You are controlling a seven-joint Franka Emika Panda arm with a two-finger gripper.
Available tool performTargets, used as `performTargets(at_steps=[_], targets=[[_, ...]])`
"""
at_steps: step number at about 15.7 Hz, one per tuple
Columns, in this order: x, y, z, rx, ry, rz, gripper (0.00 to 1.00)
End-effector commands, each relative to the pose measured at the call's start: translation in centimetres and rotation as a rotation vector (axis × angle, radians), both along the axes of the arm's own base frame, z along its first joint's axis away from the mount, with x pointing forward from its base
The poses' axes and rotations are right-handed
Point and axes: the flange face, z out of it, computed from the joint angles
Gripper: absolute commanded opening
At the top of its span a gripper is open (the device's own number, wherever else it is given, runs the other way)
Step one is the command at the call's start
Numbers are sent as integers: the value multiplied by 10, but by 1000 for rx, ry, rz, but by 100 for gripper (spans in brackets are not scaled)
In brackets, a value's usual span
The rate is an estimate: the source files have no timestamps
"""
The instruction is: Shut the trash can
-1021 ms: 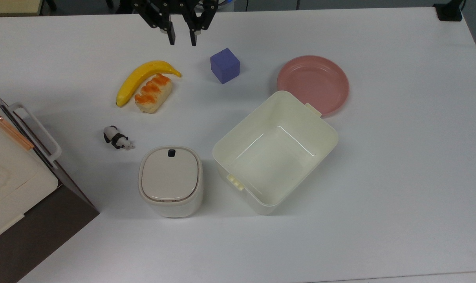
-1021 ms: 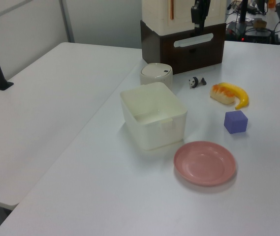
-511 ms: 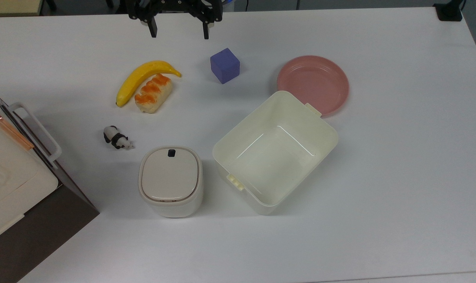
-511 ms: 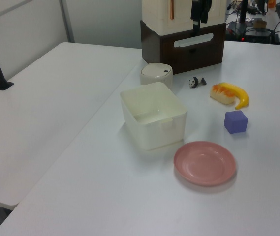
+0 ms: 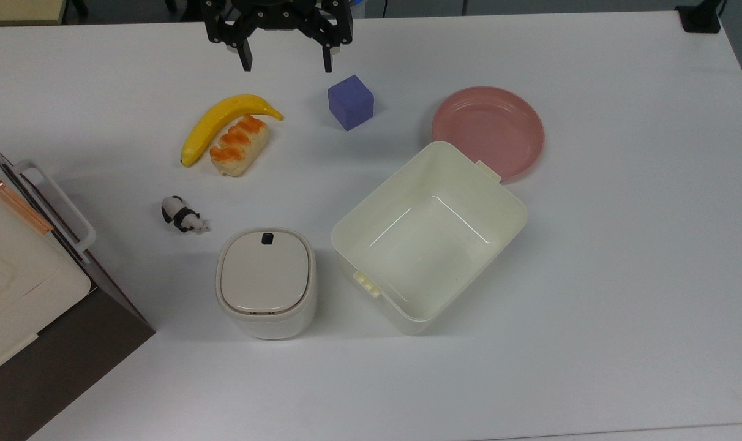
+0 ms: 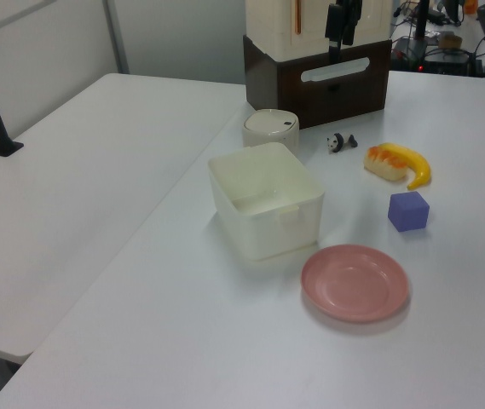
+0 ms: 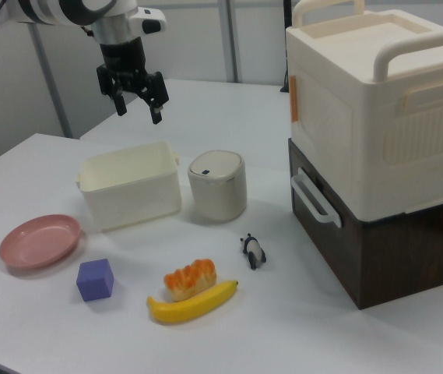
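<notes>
The trash can [image 5: 266,282] is a small cream bin on the white table, left of a larger tub in the top view. Its beige lid [image 5: 264,269] lies flat on the rim, dark button toward the far edge. It also stands in the left view [image 6: 270,128] and the right view [image 7: 217,184]. My gripper [image 5: 286,61] hangs open and empty above the table's far edge, well away from the trash can, between the banana and the cube. In the right view the gripper [image 7: 138,111] is high above the tub.
A lidless cream tub [image 5: 408,318] stands right of the trash can, with a pink plate [image 5: 487,122] behind it. A purple cube [image 5: 350,102], banana [image 5: 221,122], bread [image 5: 239,146] and toy panda [image 5: 181,215] lie around. A cream-and-brown stacked box [image 5: 16,288] occupies the top view's left.
The fingers spread from a narrow gap to wide open. The gripper then stayed almost in place. The trash can's lid stayed flat.
</notes>
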Motion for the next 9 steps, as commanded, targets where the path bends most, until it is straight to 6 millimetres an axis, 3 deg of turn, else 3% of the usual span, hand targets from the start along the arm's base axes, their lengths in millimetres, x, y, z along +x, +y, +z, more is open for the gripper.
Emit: performTargets(at_steps=[1, 9], targets=[[-10, 2, 2, 18, -15, -2, 100], [-10, 3, -2, 18, -5, 0, 100]])
